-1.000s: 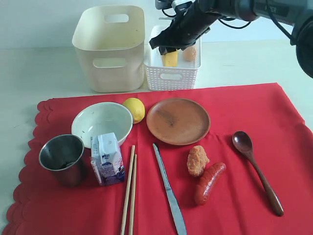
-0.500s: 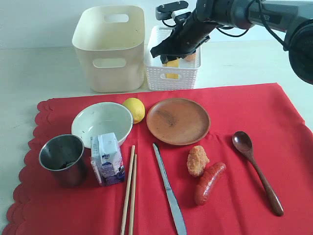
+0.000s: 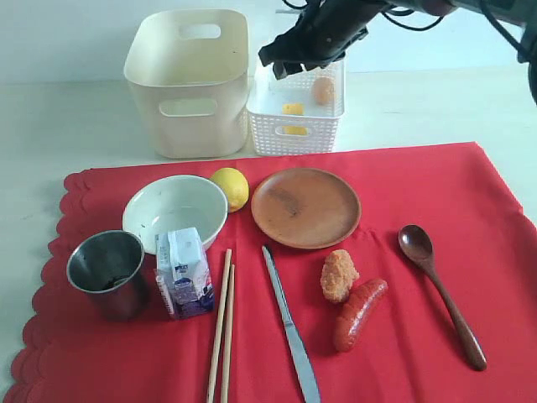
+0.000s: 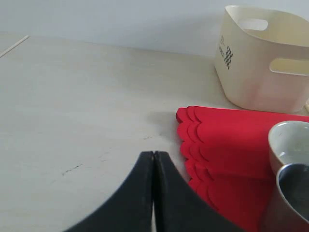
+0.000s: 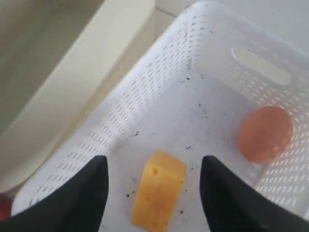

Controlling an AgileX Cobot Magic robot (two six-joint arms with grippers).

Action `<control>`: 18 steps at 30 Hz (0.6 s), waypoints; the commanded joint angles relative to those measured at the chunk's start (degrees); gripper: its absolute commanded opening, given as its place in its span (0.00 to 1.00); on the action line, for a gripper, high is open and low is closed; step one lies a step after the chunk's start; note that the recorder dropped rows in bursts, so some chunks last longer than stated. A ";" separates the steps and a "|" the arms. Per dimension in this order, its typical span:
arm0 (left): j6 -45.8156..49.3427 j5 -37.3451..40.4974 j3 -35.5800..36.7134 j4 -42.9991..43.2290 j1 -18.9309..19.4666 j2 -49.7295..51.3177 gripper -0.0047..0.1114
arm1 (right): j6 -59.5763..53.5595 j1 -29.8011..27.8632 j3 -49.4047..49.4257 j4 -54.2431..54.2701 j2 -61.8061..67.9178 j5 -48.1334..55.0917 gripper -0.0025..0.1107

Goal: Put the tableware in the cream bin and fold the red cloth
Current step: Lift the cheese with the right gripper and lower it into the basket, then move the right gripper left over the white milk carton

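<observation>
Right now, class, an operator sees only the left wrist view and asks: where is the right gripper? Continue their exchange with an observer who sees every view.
Observer: The right gripper hangs open over the white basket, holding nothing.
Operator: What is in that basket?
Observer: A cheese piece and an egg, lying apart.
Operator: Which tableware lies beyond my view?
Observer: The plate, knife, spoon and chopsticks, all on the red cloth.
</observation>
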 commanded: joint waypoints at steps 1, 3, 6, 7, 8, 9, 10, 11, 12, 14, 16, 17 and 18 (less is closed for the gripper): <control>0.13 -0.56 0.13 0.16 0.04 -0.27 0.04 | 0.07 -0.15 -0.34 -0.64 -3.87 5.10 0.52; 0.13 -0.56 0.13 0.16 0.04 -0.27 0.04 | -0.04 -0.15 -0.34 -0.09 -5.40 8.23 0.52; 0.13 -0.56 0.13 0.16 0.04 -0.27 0.04 | -0.04 -0.15 -0.34 0.07 -7.33 12.64 0.52; 0.13 -0.56 0.13 0.16 0.04 -0.27 0.04 | -0.14 -0.15 -0.34 -0.19 -7.93 14.28 0.52; 0.13 -0.56 0.13 0.16 0.04 -0.27 0.04 | -0.14 -0.15 -0.34 -0.34 -8.33 15.21 0.52; 0.13 -0.56 0.13 0.16 0.04 -0.27 0.04 | -0.14 -0.15 -0.34 -0.34 -8.84 16.39 0.52; 0.13 -0.56 0.13 0.16 0.04 -0.27 0.04 | -0.14 -0.15 -0.34 -0.21 -9.36 17.46 0.52; 0.13 -0.56 0.13 0.16 0.04 -0.27 0.04 | -0.14 -0.15 -0.34 0.04 -9.61 18.17 0.52; 0.13 -0.56 0.13 0.16 0.04 -0.27 0.04 | -0.14 -0.15 -0.34 0.20 -10.01 19.06 0.52; 0.13 -0.56 0.13 0.16 0.04 -0.27 0.04 | -0.28 -0.15 -0.34 0.78 -10.58 20.52 0.52; 0.13 -0.56 0.13 0.16 0.04 -0.27 0.04 | -0.54 -0.15 -0.34 1.82 -10.93 21.80 0.52; 0.13 -0.56 0.13 0.16 0.04 -0.27 0.04 | -0.54 -0.15 -0.34 2.22 -11.03 22.43 0.52; 0.13 -0.56 0.13 0.16 0.04 -0.27 0.04 | -0.54 -0.15 -0.34 2.76 -11.16 23.09 0.52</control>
